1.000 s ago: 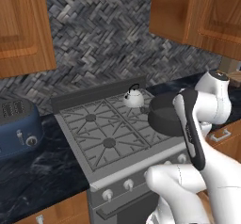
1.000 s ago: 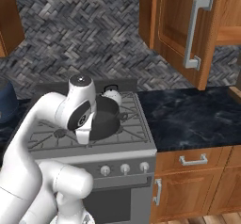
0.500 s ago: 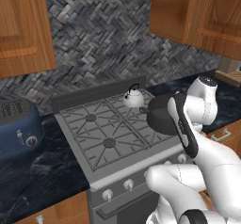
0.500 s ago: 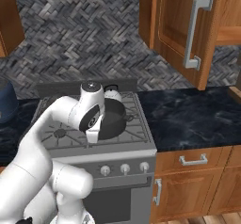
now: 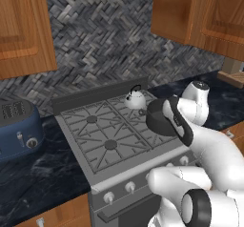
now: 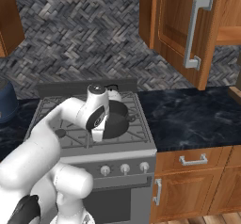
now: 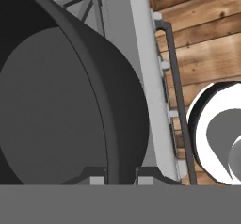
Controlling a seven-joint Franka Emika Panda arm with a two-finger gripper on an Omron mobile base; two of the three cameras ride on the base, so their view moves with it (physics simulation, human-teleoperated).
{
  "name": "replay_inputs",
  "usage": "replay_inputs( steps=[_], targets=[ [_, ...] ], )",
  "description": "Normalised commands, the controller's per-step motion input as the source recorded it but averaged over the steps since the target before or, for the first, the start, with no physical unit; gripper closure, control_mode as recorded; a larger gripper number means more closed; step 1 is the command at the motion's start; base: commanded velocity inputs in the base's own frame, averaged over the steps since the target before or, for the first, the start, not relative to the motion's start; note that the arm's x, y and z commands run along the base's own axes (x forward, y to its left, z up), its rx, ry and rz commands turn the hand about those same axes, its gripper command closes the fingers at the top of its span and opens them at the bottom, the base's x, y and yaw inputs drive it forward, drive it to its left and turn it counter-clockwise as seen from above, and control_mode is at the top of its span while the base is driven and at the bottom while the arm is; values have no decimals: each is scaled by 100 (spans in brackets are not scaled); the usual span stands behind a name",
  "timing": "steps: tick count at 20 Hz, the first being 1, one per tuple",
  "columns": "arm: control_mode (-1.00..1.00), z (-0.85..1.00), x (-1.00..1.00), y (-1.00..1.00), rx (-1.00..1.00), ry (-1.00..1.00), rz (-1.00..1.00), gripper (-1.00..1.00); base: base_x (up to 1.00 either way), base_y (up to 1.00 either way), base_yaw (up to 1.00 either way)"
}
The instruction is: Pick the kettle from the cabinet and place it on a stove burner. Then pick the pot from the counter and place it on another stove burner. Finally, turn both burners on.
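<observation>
While you had the pot (image 5: 159, 118) gripped by its rim, what mattered was how it hung relative to the stove's front right burner. In the hand view the two fingertips (image 7: 97, 180) stood narrow, one on either side of the pot wall, so the gripper (image 7: 120, 180) was clamped on the rim with the bowl stretching away up the frame. That put the body of the pot out beyond the fingers, not beneath them.

From the left base view you saw the pot tipped, mouth turned partly sideways, over the right side of the range (image 5: 83, 138). The right base view showed it low over the front right grate (image 6: 136, 129), though whether its base touched the grate could not be told. The kettle (image 5: 135, 99) sat on the back right burner, close behind the pot, apart from it as far as you could judge, spout and handle upright.

So your placement hinged on two things, by my reckoning: levelling the pot so its flat bottom faced the grate, and keeping its far edge short of the kettle. The knobs (image 6: 124, 168) along the front panel lay below and in front of the pot, none of them yet in reach of the occupied fingers. The toaster (image 5: 16, 128) stood well off to the left on the counter (image 6: 188, 119).
</observation>
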Motion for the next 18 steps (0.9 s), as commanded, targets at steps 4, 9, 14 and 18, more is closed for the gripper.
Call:
replay_inputs(
  steps=[4, 9, 14, 18],
  targets=[
    [-100, -23, 35, -6, 0, 3, 0, 100, 0, 0, 0],
    [-100, -26, 31, -4, 0, 2, 0, 100, 0, 0, 0],
    [-100, -28, 19, -1, 0, 0, 0, 100, 0, 0, 0],
    [-100, -26, 19, 0, 0, 0, 0, 100, 0, 0, 0]
  ],
)
